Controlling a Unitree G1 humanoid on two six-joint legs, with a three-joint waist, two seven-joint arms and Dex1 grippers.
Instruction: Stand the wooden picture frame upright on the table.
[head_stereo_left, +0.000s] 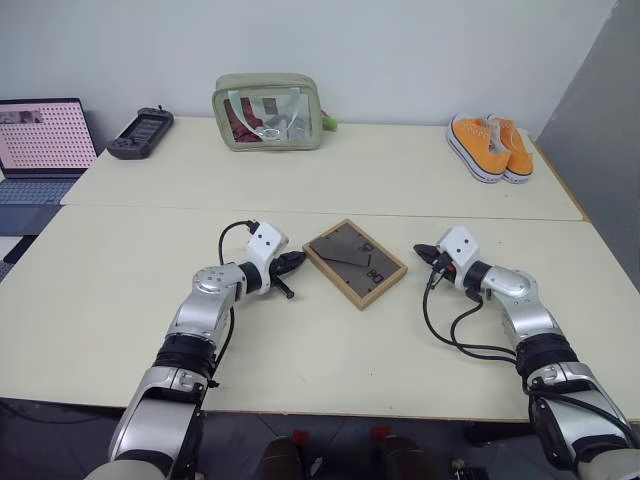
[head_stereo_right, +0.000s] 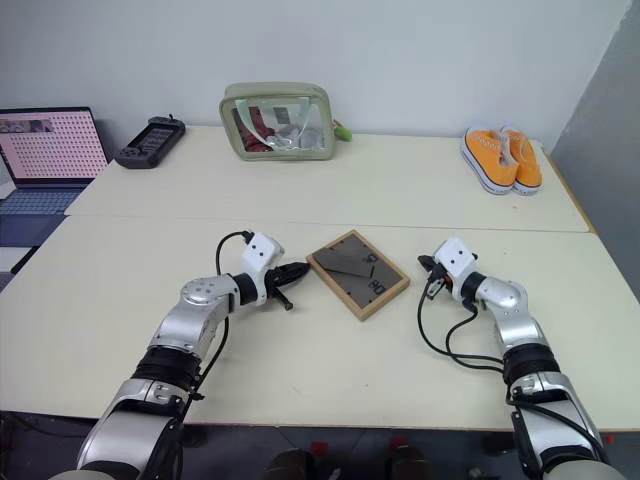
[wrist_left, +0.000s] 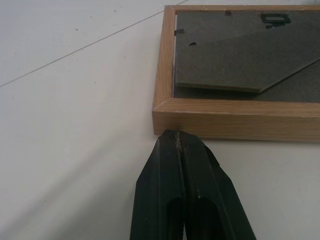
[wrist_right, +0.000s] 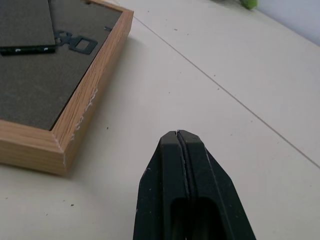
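The wooden picture frame (head_stereo_left: 355, 263) lies face down mid-table (head_stereo_left: 330, 330), near the seam, its picture hidden. Left gripper (wrist_left: 176, 135) clenched, tip at frame's edge; right gripper (wrist_right: 178, 134) clenched, holding nothing, just beside it.

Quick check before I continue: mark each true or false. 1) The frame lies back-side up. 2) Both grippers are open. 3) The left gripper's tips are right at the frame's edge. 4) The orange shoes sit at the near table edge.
1) True: the wooden picture frame lies flat on the table, dark back up.
2) False: the left gripper and the right gripper are both shut.
3) True.
4) False: the orange shoes sit at the far right corner.
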